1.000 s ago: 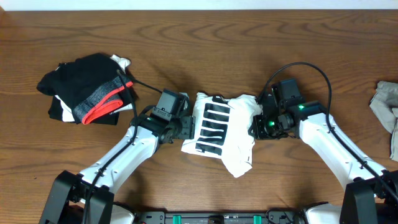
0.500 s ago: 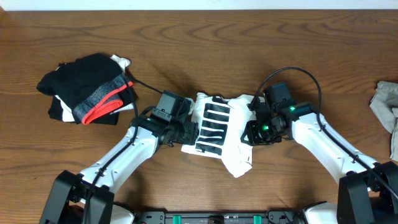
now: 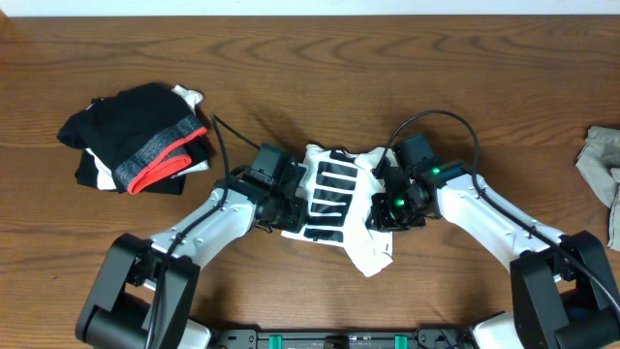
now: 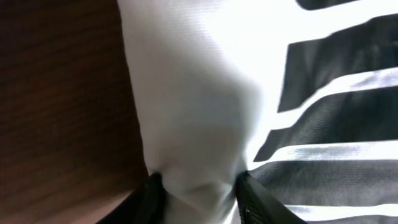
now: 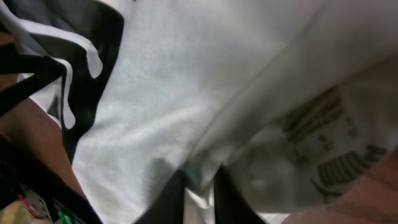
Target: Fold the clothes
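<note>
1. Table: dark brown wood with a bold grain. It fills nearly the whole overhead view. Pale strip runs along the top edge; nothing more of the room shows.
2. T-shirt: white, crumpled at the centre of the frame, black block lettering facing up. One tail trails toward lower centre. It lies between the two arms.
3. Black garments: a heap at upper left, well apart from the T-shirt, with a grey-and-red band on its right side and some white cloth underneath.
4. Grey-beige cloth: at the right edge, partly cut off by the frame.
5. Left gripper: at the T-shirt's left border. In the wrist view it is still closing, partly open, around a bunched fold of white fabric, with wood showing to the left.
6. Right gripper: at the T-shirt's right border, fingers nearly together with white cloth nipped between them. A printed neck label shows at the lower right of the wrist view.
7. Black cable: loops above the right gripper.
</note>
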